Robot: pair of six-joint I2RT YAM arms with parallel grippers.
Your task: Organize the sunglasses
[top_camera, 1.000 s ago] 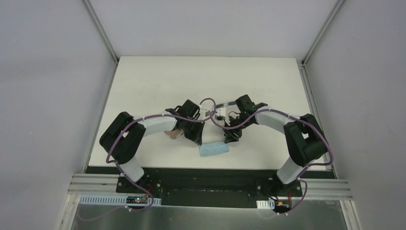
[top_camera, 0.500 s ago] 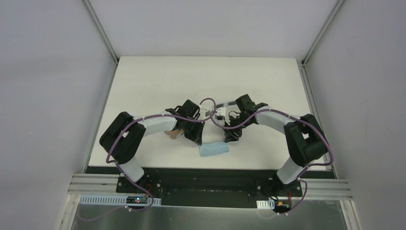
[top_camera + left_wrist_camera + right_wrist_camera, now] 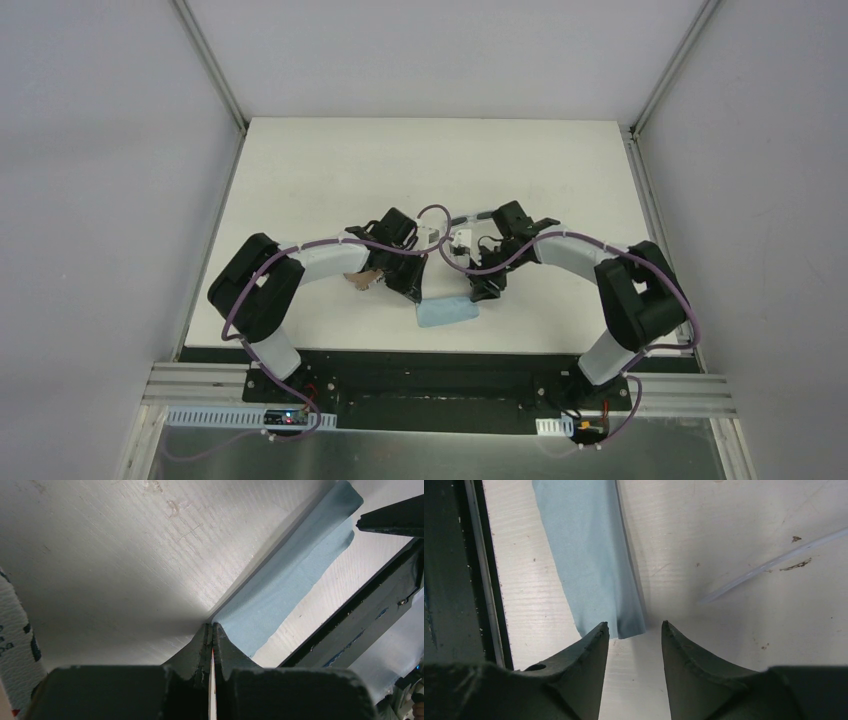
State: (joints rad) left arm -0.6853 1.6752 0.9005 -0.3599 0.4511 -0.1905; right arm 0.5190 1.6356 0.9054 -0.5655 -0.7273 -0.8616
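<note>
Top view: both arms bend in over the bench [image 3: 330, 170], middle, close to the near edge. The left hand [image 3: 410, 287] and right hand [image 3: 487, 288] sit at either end of a light blue cloth [image 3: 447, 313], probably so they can handle it together. A small white-and-dark bit shows between the wrists, just behind the cloth. It's likely the sunglasses [image 3: 459, 244], but mostly covered and too small to be sure. Left wrist: left hand [image 3: 212, 626] fully closed, tips right at the cloth [image 3: 290, 580] corner, and it looks pinched, judging by the raised edge and shadow. The case [image 3: 10, 630] sits at the frame's left edge; its dark print is cut off and unreadable. Right wrist: right hand [image 3: 634, 625] about half open and holding nothing, fingers straddling the end of the folded cloth [image 3: 584, 555], seemingly lined up to grab it. A thin white rod lying on the bench beside the cloth looks like a temple arm of the sunglasses [image 3: 774, 562]. No brand or legible writing anywhere.
</note>
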